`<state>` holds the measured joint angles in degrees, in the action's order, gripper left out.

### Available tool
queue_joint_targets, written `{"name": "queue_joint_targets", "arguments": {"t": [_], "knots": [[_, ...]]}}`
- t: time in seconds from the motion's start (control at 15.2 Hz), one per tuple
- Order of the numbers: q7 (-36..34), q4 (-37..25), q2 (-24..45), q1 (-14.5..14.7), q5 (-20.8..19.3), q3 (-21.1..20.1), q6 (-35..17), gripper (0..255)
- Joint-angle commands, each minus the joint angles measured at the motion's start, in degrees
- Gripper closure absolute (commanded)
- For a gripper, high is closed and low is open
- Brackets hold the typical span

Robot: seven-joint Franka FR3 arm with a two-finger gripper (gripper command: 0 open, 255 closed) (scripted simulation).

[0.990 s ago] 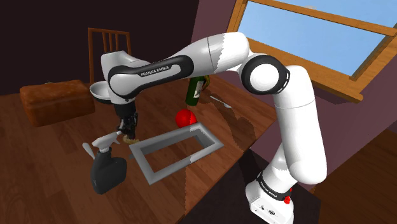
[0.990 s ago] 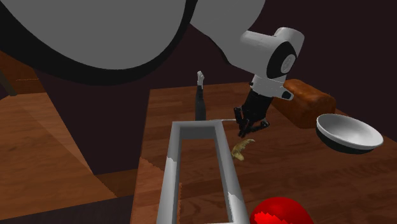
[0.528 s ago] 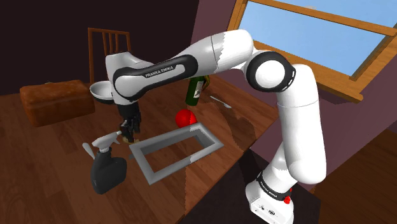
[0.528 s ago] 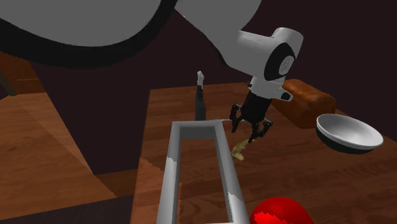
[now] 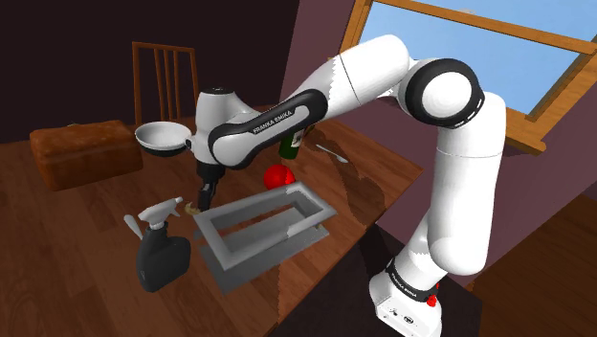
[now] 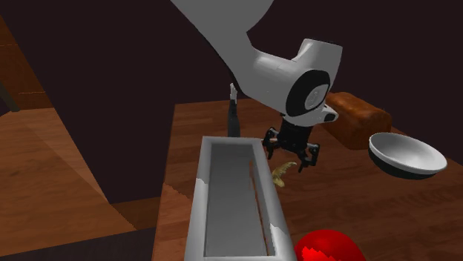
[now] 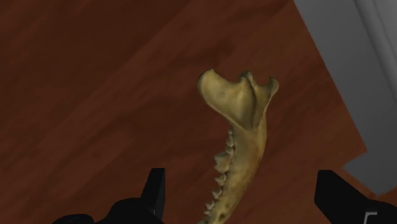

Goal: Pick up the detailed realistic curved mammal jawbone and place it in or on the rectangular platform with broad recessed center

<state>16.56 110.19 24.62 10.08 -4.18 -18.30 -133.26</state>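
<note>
The tan curved jawbone (image 7: 238, 140), with a row of teeth, lies on the brown wooden table right beside the long side of the grey rectangular platform (image 6: 204, 215). My gripper (image 6: 291, 157) hangs just above the bone and is open. In the wrist view the bone runs up between the two black fingers (image 7: 153, 191), which stand well apart and do not touch it. In the shoulder view the gripper (image 5: 204, 196) is at the platform's (image 5: 220, 251) left end, with the jawbone (image 5: 191, 206) a small tan speck beside it.
A dark spray bottle (image 5: 158, 247) stands close to the shoulder view's left of the platform. A red round thing (image 5: 278, 176), a green bottle (image 5: 290, 142), a grey bowl (image 5: 160, 138) and a brown block (image 5: 81, 151) ring the area. A chair (image 5: 165, 67) stands behind.
The fingers are still apart over the jawbone, which has stayed where it lay. The wrist has turned and the arm swung. The platform now looks shifted and shows a grey floor.
</note>
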Motion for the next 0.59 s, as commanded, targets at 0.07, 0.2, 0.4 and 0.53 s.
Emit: {"name": "queue_joint_targets", "arguments": {"t": [0.07, 0.2, 0.4, 0.53], "knots": [[-0.2, 0.7, 3.3, 0.6, -0.6, 0.4, -1.5, 0], [-0.1, 0.7, 3.3, 0.7, -0.5, 0.5, -1.5, 0], [-0.1, 0.7, 3.3, 0.8, -0.4, 0.6, -1.5, 0], [-0.1, 0.7, 3.3, 0.8, -0.4, 0.6, -1.5, 0]]}}
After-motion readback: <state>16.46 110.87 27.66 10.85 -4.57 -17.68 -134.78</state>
